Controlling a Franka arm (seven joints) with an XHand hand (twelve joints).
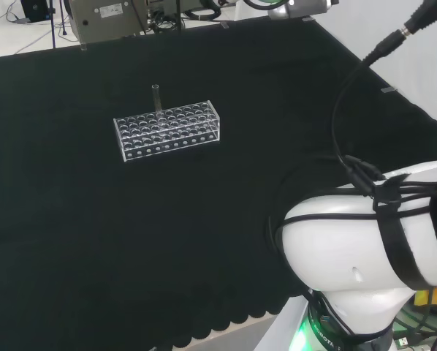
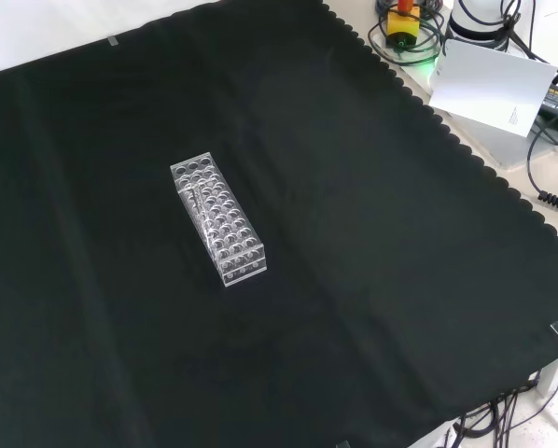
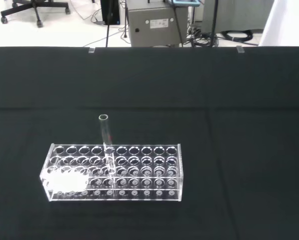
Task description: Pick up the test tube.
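On black cloth point(image 1: 72, 219), clear rack point(image 1: 169, 130), one upright test tube point(image 1: 156, 97) (far row).

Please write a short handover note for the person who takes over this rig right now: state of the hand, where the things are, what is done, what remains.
Hand: I cannot tell its state from these views.
Things: one clear test tube stands upright in the clear rack, rising above its top. The rack sits on the black cloth, left of the arm's white link in the head view.
Done: nothing yet; the tube is untouched in the rack.
Left: reach the tube, grasp it and lift it out.
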